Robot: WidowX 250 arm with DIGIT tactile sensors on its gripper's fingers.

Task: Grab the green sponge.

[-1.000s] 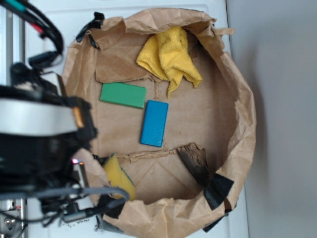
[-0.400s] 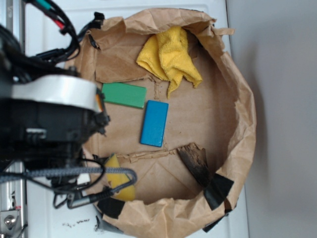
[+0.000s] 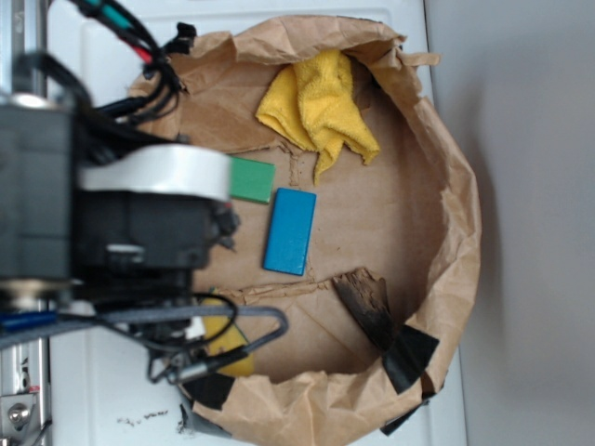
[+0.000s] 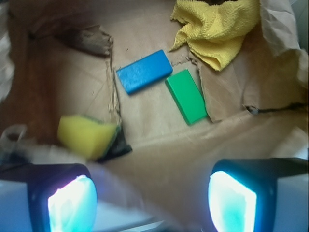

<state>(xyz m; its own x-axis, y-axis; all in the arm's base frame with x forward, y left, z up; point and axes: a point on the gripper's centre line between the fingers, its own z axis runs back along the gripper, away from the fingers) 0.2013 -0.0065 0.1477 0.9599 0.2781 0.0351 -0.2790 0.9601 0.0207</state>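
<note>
The green sponge [image 4: 89,136] is a yellow foam block with a dark green layer along one side. It lies on the brown paper floor of the bag, up and left of my gripper [image 4: 152,203]. Both glowing pads [image 4: 231,203] stand far apart with only paper between them, so the gripper is open. In the exterior view the arm covers most of the sponge [image 3: 223,334]; only a yellow part shows near the bag's lower left rim. The gripper itself is hidden under the arm there.
A bright green block [image 4: 187,96] and a blue block [image 4: 144,71] lie side by side mid-floor. A yellow cloth [image 4: 219,30] sits at the far end. A dark bark-like piece [image 4: 87,39] lies farther left. Crumpled paper bag walls [image 3: 456,232] ring everything.
The arm has moved right, over the bag's left rim and floor. It now covers part of the green block and more of the sponge.
</note>
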